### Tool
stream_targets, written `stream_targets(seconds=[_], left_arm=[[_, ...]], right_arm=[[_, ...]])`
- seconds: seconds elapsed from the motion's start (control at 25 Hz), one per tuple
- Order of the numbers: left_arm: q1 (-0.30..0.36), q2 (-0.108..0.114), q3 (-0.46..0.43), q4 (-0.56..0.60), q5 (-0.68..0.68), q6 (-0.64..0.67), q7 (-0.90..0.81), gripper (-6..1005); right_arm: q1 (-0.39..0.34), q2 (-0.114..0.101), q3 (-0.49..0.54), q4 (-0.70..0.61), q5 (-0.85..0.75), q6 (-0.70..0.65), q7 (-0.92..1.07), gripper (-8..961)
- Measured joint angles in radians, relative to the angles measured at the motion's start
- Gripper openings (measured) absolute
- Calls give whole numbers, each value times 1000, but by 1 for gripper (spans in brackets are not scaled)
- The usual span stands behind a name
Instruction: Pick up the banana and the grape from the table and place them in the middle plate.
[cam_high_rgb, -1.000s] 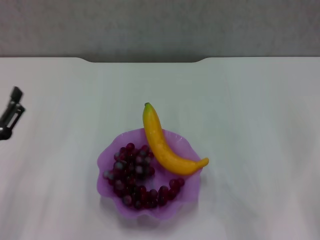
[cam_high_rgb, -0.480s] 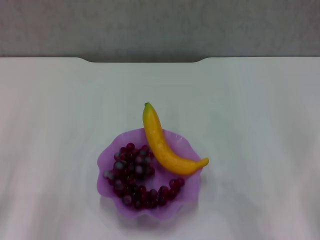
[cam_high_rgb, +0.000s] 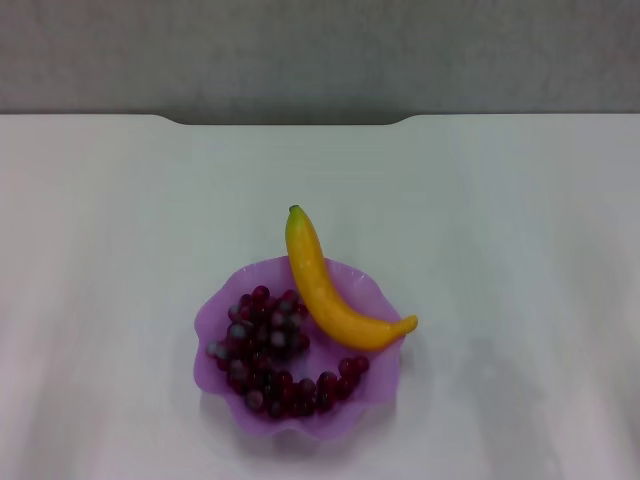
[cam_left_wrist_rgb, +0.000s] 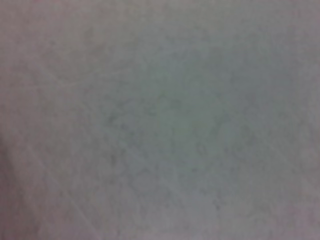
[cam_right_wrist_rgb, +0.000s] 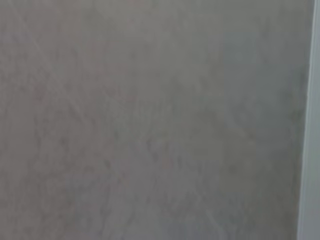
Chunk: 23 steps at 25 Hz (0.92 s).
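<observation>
The purple scalloped plate (cam_high_rgb: 214, 318) sits on the white table (cam_high_rgb: 500, 220), near its front middle. The bunch of dark red-purple grapes (cam_high_rgb: 268, 350) lies inside the plate, on its left and front. The yellow banana (cam_high_rgb: 325, 290) lies across the plate's right side, its dark tip sticking out past the far rim and its other end over the right rim. Neither gripper shows in the head view. Both wrist views show only a plain blank grey surface.
The table's far edge has a dark notch (cam_high_rgb: 290, 119) in the middle, with a grey wall behind it. Bare white tabletop lies all around the plate.
The left gripper, seen at the left edge one second ago, has drawn out of the head view. The plate, grapes and banana have not moved.
</observation>
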Motion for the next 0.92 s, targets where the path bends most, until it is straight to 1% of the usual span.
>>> stream_targets(seconds=[0.24, 0.4, 0.6, 0.72, 0.92], left_arm=[[12, 2, 0, 4, -24, 9, -35, 7], [13, 3, 0, 4, -25, 9, -35, 7], [14, 3, 14, 4, -17, 13, -35, 7], [16, 4, 23, 5, -12, 16, -34, 7], [15, 5, 22, 6, -12, 15, -36, 7]], right_arm=[[34, -2, 0, 61, -5, 14, 47, 22], [73, -10, -6, 131, -67, 41, 172, 22], [83, -14, 11, 193, -103, 21, 314, 22], [75, -12, 31, 197, -105, 21, 331, 22], [55, -6, 94, 220, -101, 20, 332, 22]])
